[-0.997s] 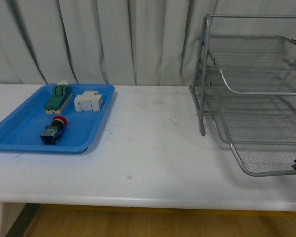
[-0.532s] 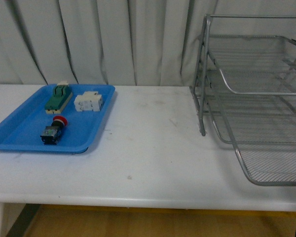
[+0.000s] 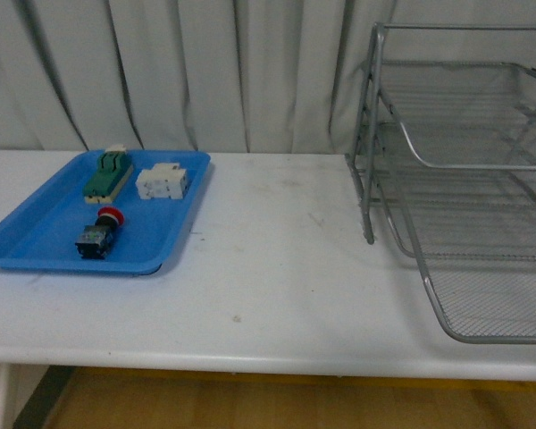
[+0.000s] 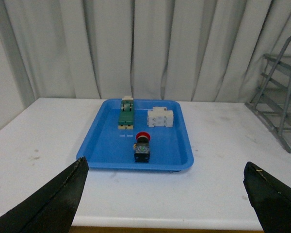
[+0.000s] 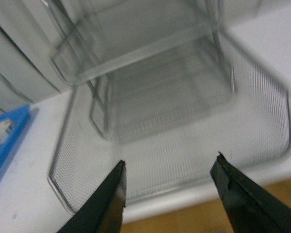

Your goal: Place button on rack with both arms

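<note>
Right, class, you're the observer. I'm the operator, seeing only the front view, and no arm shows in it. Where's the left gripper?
Observer: The left gripper is open, its fingertips wide apart, pointing toward the blue tray.
Operator: Is it holding the button?
Observer: No. The button lies in the tray, beyond the fingertips, untouched.
Operator: And the right gripper?
Observer: It is open and empty, over the mesh of the lowest, pulled-out tray of the rack.
</note>
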Controlling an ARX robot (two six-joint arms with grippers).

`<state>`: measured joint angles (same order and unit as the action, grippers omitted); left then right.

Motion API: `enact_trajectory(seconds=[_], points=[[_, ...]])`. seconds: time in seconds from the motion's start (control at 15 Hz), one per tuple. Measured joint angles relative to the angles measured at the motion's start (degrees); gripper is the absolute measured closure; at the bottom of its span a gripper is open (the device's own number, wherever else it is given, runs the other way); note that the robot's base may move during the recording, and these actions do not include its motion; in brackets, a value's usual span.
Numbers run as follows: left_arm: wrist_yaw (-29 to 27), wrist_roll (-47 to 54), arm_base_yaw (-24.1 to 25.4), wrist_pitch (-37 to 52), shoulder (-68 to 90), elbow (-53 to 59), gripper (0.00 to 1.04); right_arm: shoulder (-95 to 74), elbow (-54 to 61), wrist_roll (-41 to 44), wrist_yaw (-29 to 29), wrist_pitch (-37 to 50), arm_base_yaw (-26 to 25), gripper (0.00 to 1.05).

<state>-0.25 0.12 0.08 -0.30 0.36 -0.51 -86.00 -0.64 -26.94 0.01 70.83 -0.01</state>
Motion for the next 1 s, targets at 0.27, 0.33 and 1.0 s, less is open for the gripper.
enact_trajectory(seconds=[0.27,0.33,1.0], points=[[0.2,0.0,-0.1,0.1,0.0,0.0,0.07,28.4,0.3,25.8,0.0,-12.9,0.0,1.03],[0.2,0.0,-0.1,0.1,0.0,0.0,0.07,32.0,0.3,26.2,0.0,-16.1,0.0,1.03],[0.2,0.0,-0.1,0.1,0.0,0.0,0.07,62.8,0.1,26.6,0.0,-47.6,0.0,1.03]])
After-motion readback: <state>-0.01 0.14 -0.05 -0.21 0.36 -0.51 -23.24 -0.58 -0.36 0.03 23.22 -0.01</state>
